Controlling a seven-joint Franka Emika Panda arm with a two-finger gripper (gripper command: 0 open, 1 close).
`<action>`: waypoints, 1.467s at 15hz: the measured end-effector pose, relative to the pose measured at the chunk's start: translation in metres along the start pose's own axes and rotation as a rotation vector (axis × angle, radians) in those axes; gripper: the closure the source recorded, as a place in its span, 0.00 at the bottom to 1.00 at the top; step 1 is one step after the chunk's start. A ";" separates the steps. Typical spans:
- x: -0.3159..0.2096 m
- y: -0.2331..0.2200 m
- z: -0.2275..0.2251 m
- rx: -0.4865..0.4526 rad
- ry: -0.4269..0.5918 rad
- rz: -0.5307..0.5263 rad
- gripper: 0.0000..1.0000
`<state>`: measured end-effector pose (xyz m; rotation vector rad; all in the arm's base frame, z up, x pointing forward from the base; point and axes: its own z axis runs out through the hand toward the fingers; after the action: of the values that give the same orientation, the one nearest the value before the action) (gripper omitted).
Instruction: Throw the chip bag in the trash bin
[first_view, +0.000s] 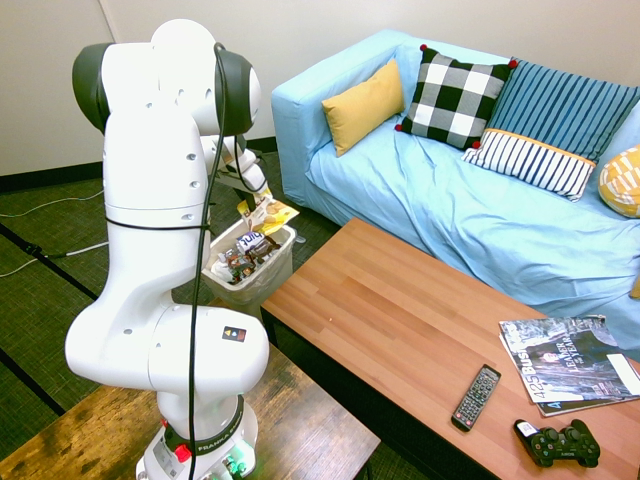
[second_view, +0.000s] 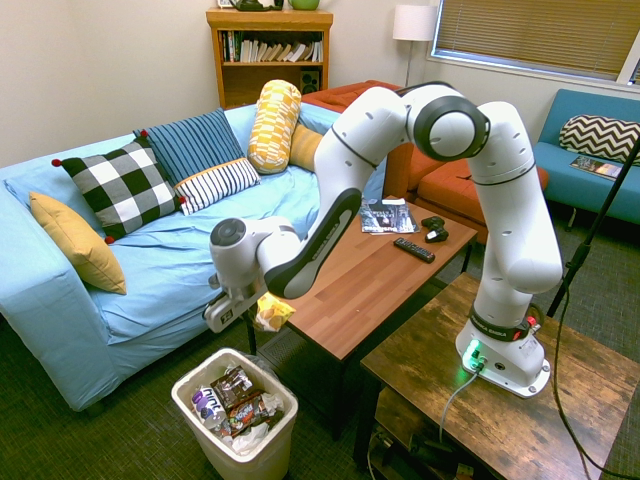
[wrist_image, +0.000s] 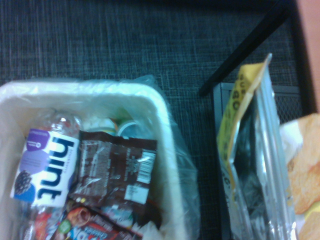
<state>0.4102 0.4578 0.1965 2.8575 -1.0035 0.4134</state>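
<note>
In the wrist view, one chip bag (wrist_image: 230, 145) stands nearest, yellow with dark lettering too partial to read and pictured chips. It is pinched between the closed fingers of the gripper (first_view: 250, 200), which seems to hold it by an edge, though the fingertips are small here. The bag hangs above the trash bin (wrist_image: 165, 120), near its rim and outside the opening.

Inside the bin lie one bottle (wrist_image: 47, 165) labelled "hint" and two dark wrappers (wrist_image: 115, 167), their small print illegible.

On the coffee table (first_view: 370, 310) are one remote (first_view: 475, 397), one game controller (first_view: 558, 443) and magazines (first_view: 570, 362), one showing "Busi".

Beyond, the blue sofa (first_view: 420, 190) bears one black-and-white checked pillow (first_view: 455, 97).
</note>
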 end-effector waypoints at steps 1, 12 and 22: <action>-0.016 -0.009 0.013 -0.006 0.008 -0.025 1.00; -0.083 -0.054 0.070 -0.043 0.032 -0.092 0.00; -0.072 -0.067 0.062 -0.042 0.046 -0.069 0.00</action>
<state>0.4120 0.5428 0.1179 2.8223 -0.8926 0.4445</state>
